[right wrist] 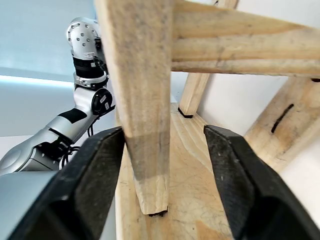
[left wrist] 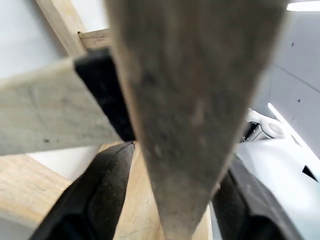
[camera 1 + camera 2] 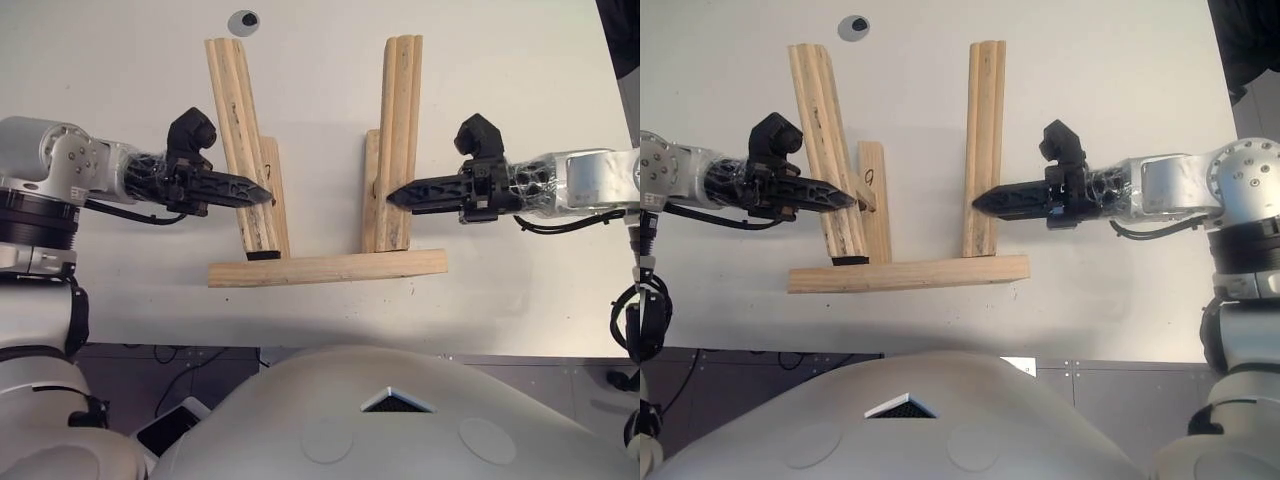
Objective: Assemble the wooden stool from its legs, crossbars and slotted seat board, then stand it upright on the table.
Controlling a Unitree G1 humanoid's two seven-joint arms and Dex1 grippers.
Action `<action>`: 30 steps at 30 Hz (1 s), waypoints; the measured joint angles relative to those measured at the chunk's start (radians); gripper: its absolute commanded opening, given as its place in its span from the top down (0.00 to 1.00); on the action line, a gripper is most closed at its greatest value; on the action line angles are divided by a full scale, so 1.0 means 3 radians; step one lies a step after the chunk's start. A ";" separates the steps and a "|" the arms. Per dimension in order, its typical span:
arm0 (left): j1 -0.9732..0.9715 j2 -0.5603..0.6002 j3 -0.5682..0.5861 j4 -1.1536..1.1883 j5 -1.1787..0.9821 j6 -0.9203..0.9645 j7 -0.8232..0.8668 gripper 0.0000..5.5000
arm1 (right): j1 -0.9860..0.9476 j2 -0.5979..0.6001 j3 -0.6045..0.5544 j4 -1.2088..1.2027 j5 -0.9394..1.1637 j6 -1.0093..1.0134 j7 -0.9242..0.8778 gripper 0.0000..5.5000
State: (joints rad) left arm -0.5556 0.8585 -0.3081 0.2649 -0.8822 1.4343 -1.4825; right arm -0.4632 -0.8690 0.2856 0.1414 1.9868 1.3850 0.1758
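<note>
The wooden stool lies on its side on the white table (image 3: 520,300). Its seat board (image 3: 326,268) stands on edge nearest me and the legs point away. My left gripper (image 3: 268,195) comes in from the left at the left upper leg (image 3: 232,110). In the left wrist view that leg (image 2: 190,100) fills the gap between both fingers (image 2: 100,190), next to a crossbar (image 2: 45,115). From the right, my right gripper (image 3: 392,195) straddles the right upper leg (image 3: 400,110). Its fingers (image 1: 235,175) stand apart around the leg (image 1: 145,100), with a gap on one side, below a crossbar (image 1: 240,45).
A small grey round disc (image 3: 243,22) lies on the table beyond the left leg. The table's front edge (image 3: 400,350) runs just behind the seat board on my side. White tabletop spreads to either side of the stool.
</note>
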 measured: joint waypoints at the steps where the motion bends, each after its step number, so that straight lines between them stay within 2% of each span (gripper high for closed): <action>1: -0.0011 0.0004 0.0000 0.0000 0.0001 0.0000 -0.0009 0.44 | 0.0000 -0.0001 -0.0001 0.0024 -0.0008 0.0023 -0.0003 0.36; 4: 0.0029 0.0124 0.0003 -0.0030 -0.0012 0.0018 -0.0123 0.37 | 0.0022 -0.0002 -0.0058 0.0057 -0.0047 0.0080 0.0064 0.27; 12: 0.0400 0.0276 0.0522 -0.0061 -0.0155 0.0073 -0.0126 0.12 | 0.0176 -0.0004 -0.0375 0.0194 -0.0049 0.0081 0.0210 0.02; 13: 0.0551 0.0374 0.0627 -0.0076 -0.0178 0.0070 -0.0118 0.09 | 0.0249 -0.0024 -0.0429 0.0193 -0.0049 0.0082 0.0224 0.02; 17: 0.0920 0.0598 0.0942 -0.0031 -0.0211 0.0076 -0.0085 0.09 | 0.0525 -0.0089 -0.0586 0.0133 -0.0055 0.0147 0.0461 0.02; 19: 0.1225 0.0671 0.1184 -0.0105 -0.0209 -0.0108 -0.0084 0.09 | 0.0714 -0.0192 -0.0802 0.0033 -0.0113 0.0126 0.0590 0.02; 21: 0.1680 0.0640 0.1704 -0.0338 -0.0212 -0.0417 0.0047 0.09 | 0.1077 -0.0231 -0.1133 -0.0219 -0.0713 -0.0172 0.1001 0.02; 23: 0.2310 0.0546 0.2153 -0.0783 -0.0084 -0.0861 0.0247 0.09 | 0.1485 -0.0311 -0.1478 -0.0472 -0.1459 -0.0746 0.1620 0.02; 27: 0.3446 0.0211 0.2244 -0.1581 0.0386 -0.1822 0.0286 0.09 | 0.2410 -0.0485 -0.1397 -0.1035 -0.2965 -0.1991 0.2764 0.02; 30: 0.3690 0.0089 0.2274 -0.1623 0.0853 -0.2800 0.0258 0.09 | 0.2749 -0.0579 -0.1323 -0.1194 -0.3712 -0.2688 0.3335 0.02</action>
State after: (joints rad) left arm 0.5513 0.8853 0.3742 -0.2219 -0.6262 0.5943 -1.4052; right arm 0.3616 -1.0427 -0.1112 -0.2169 0.8731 0.5786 1.1764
